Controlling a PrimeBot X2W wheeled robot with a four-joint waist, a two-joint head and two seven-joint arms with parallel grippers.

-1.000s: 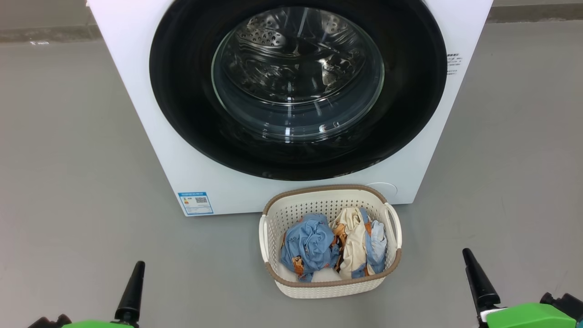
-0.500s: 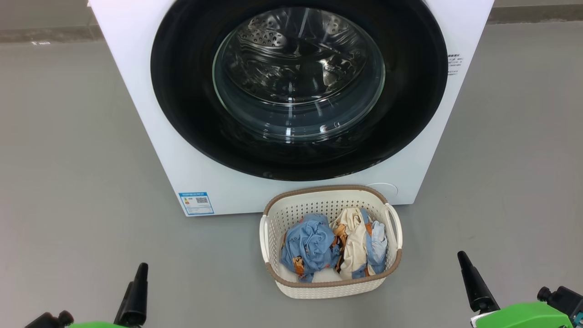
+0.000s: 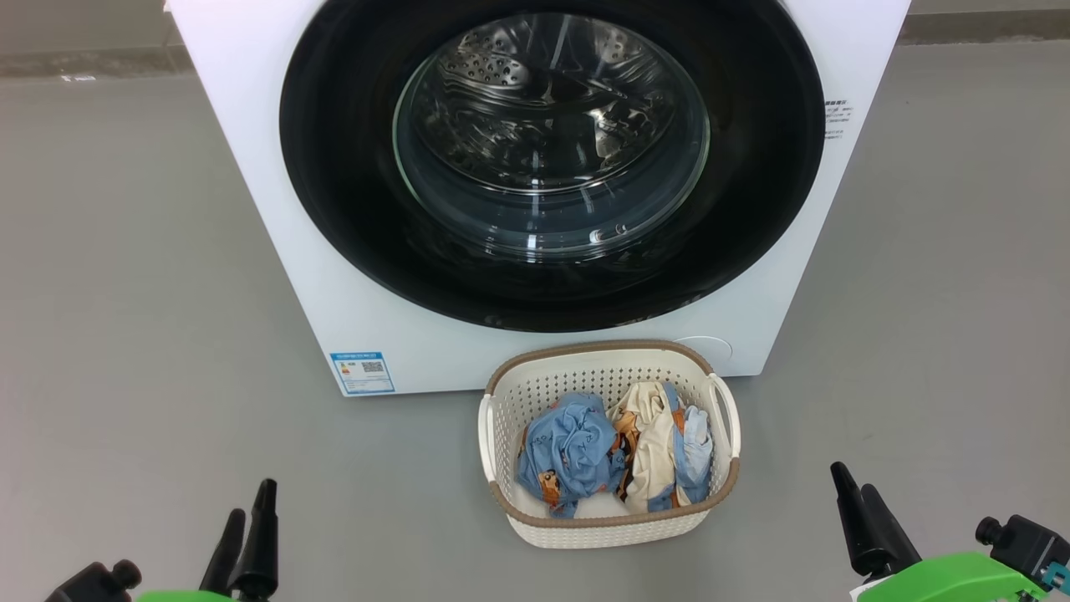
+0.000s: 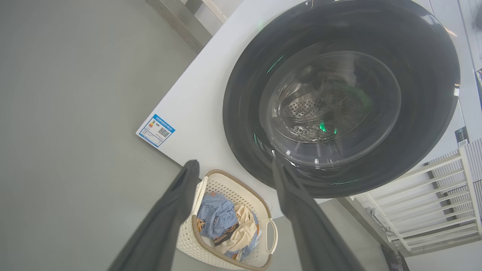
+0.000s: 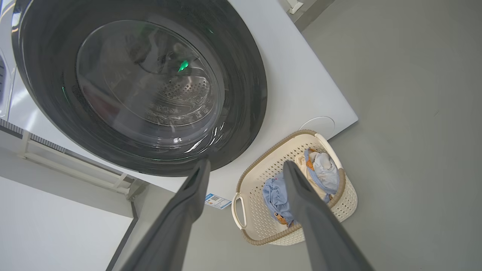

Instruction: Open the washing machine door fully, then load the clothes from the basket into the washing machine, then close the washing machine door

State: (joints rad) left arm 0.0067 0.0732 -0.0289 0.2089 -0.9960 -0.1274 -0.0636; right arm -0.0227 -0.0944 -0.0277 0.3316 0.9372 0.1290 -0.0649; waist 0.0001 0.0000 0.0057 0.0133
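The washing machine (image 3: 435,351) stands white on the floor, its door (image 3: 351,167) shut flat against the front; the steel drum shows through the glass. Right before it sits the basket (image 3: 598,347), holding the clothes: a light blue garment (image 3: 568,443) and a cream one (image 3: 648,435). My left gripper (image 3: 251,502) is low at the left, open and empty, well clear of the basket. My right gripper (image 3: 853,478) is low at the right, also open and empty. Between the left gripper (image 4: 234,165) fingers I see basket and door; the right gripper (image 5: 246,163) frames them too.
Grey floor (image 3: 125,293) spreads on both sides of the machine. A white slatted rack (image 4: 433,188) stands beside the machine, with another on the other side in the right wrist view. A round white cover (image 3: 702,347) sits low on the machine, behind the basket.
Both grippers have turned at the wrist, so each now shows two fingers instead of one. The left has edged right; the right has edged left. Door, basket and clothes are unmoved.
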